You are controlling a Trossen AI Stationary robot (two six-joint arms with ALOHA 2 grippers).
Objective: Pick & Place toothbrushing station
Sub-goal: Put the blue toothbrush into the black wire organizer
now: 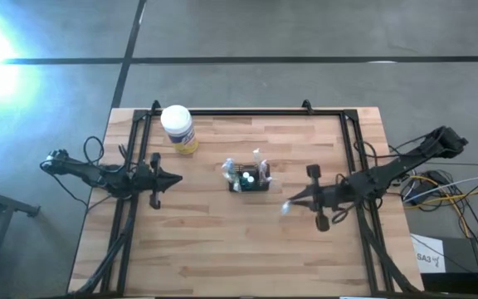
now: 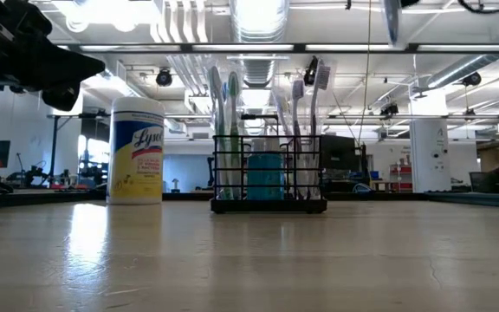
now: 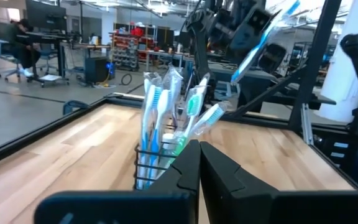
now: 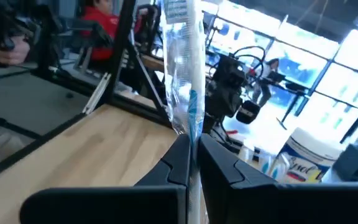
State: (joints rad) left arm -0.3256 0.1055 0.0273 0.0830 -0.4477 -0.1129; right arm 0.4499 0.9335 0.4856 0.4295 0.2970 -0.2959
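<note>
The toothbrushing station (image 1: 248, 178), a small black wire caddy filled with wrapped toothbrushes, stands on its base at the middle of the wooden table (image 1: 222, 249). It also shows in the low view (image 2: 268, 173) and the left wrist view (image 3: 151, 165). My left gripper (image 1: 175, 178) (image 3: 199, 155) is shut and held level left of the caddy, pointing at it and touching nothing. My right gripper (image 1: 293, 202) (image 4: 193, 149) hangs to the right of the caddy, shut on a toothbrush (image 4: 185, 74) in a clear wrapper. My right gripper pinches the wrapped toothbrush (image 4: 191, 124) between its two fingers, with the blue handle showing through the wrapper just past the fingertips. The fingers lie about level and point toward the table's left. The brush is lifted clear of the table and sticks out beyond the fingers (image 3: 261, 37).
A white-lidded jar (image 1: 178, 129) with a yellow label stands at the far left of the table, behind and left of the caddy (image 2: 136, 152). Black frame rails (image 1: 247, 111) run along the table's far, left and right edges. Bare wood lies on the near half.
</note>
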